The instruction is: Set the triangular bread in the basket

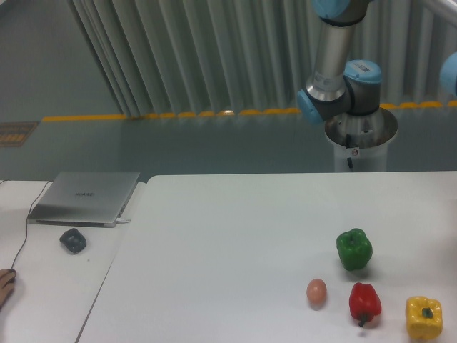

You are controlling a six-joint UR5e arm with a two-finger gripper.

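The triangular bread does not show in this view, and no basket shows either. The gripper is out of view: only the arm's grey and blue joints [341,86] and its base show behind the far edge of the white table [214,243]. On the table's right side lie a green pepper [354,249], a small tan egg [316,291], a red pepper [365,302] and a yellow bell pepper [424,317].
A closed silver laptop [86,197] lies on the left table with a cable running from it. A dark mouse [73,240] sits in front of it. A person's fingertips [6,284] show at the left edge.
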